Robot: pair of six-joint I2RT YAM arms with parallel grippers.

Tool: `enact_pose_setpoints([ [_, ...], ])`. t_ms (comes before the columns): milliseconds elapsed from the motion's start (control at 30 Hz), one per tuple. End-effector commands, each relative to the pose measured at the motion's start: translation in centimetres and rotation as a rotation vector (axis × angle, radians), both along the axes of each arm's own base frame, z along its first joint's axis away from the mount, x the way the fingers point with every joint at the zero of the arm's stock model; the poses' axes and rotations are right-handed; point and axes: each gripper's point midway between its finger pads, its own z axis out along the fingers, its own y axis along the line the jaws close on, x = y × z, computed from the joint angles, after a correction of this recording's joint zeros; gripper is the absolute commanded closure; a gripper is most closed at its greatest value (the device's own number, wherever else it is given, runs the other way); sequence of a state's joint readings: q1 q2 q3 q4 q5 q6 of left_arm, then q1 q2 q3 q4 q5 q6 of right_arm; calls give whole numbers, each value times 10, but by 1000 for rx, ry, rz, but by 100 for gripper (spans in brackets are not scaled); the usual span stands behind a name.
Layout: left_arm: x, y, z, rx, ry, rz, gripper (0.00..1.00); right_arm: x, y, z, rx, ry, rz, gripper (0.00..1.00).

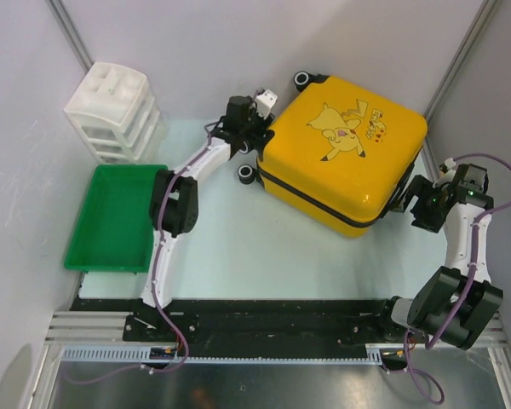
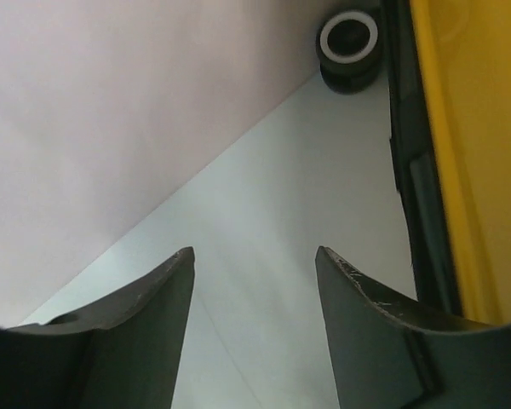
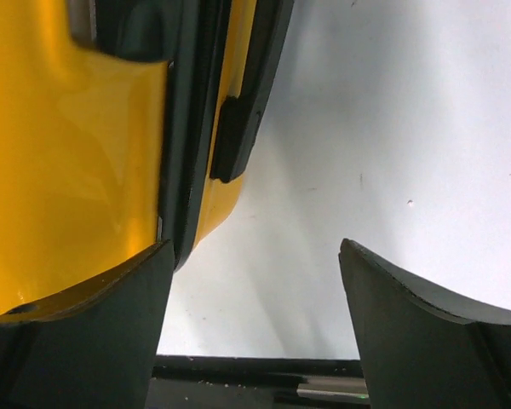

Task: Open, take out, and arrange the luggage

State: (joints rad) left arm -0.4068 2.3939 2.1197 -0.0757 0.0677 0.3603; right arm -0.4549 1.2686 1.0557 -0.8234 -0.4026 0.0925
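Suitcase: I see the yellow suitcase (image 1: 345, 158) lying flat on the table (image 1: 238, 247), far and right of centre. It is turned at an angle, cartoon print up, lid closed.
Zipper trim: a black band (image 1: 311, 198) runs along the side facing me, with no gap that I can make out.
Wheels: three black wheels show on the suitcase's left side, one at the far corner (image 1: 305, 79) and two at the near corner (image 1: 247, 173).
Left arm: my left arm (image 1: 175, 204) reaches out to that wheeled side, its wrist between the far and near wheels and just beside the shell.
Left jaws: they are spread apart with only bare table between them. In the left wrist view the yellow shell and its black trim run down the right edge, just beside the right-hand jaw. I cannot tell if they touch.
Right arm: my right arm (image 1: 460, 230) bends in toward the suitcase's right side.
Right jaws: they stand wide apart and grip nothing. In the right wrist view the suitcase's corner fills the left side and reaches down to the left-hand jaw, with white table across the rest of the gap.
Side block: a small black block (image 3: 238, 128) sits on the trim in that view.
Tray: a green tray (image 1: 119, 168) lies at the table's left edge, well apart from the suitcase.
Drawers: a white drawer unit (image 1: 115, 111) stands just behind the tray in the far-left corner.
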Motion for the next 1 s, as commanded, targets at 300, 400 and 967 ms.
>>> enact_pose_setpoints([
  [300, -184, 12, 13, 80, 108, -277, 44, 8, -47, 24, -40, -139, -76, 16],
  [400, -234, -4, 8, 69, 155, -335, 45, 9, -87, 30, -151, -156, -157, 16],
  [967, -235, 36, 105, -246, 212, -136, 25, -33, -66, -62, -97, 264, -107, 78],
])
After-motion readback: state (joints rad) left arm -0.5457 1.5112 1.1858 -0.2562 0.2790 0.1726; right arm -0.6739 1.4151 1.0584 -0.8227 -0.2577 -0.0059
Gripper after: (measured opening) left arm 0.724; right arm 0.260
